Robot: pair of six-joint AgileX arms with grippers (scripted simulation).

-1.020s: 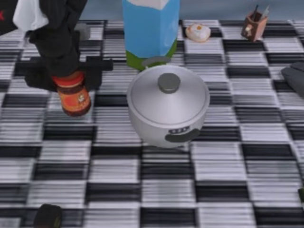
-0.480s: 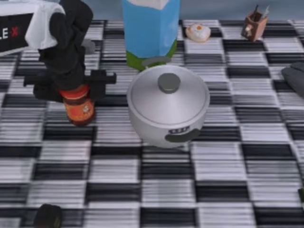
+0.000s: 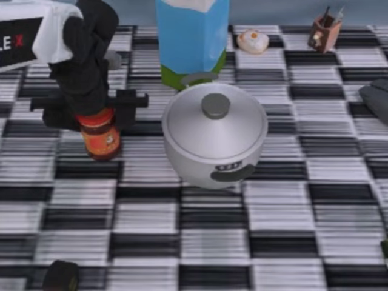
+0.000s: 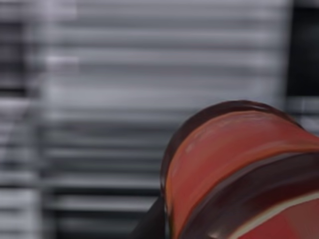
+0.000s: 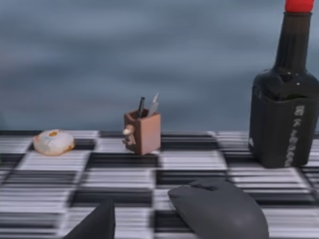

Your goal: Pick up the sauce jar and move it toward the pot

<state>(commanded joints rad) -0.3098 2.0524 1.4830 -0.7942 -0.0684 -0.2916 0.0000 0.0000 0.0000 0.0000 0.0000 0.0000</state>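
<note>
The sauce jar [image 3: 100, 134], with a red-orange lid, dark body and orange label, stands upright left of the pot [image 3: 214, 134]. A gap of about one checker square lies between them. My left gripper [image 3: 92, 116] comes down from above and is shut on the sauce jar just under its lid. In the left wrist view the sauce jar [image 4: 239, 169] fills the near corner over the striped cloth. The pot is silver-grey with a domed lid and grey knob. My right gripper [image 5: 102, 221] is parked off the top view's right side, next to a dark mouse [image 5: 219, 209].
A tall blue-and-green carton [image 3: 193, 39] stands right behind the pot. A glazed bun [image 3: 253, 40] and a brown pen holder [image 3: 324, 31] sit at the back right. The mouse [image 3: 376, 100] lies at the right edge, near a dark bottle [image 5: 284, 114]. A dark object [image 3: 60, 276] lies front left.
A second ago the left gripper carried the sauce jar a little right toward the pot, and the jar still looks about the same size. Over the last half second nothing visibly moved.
</note>
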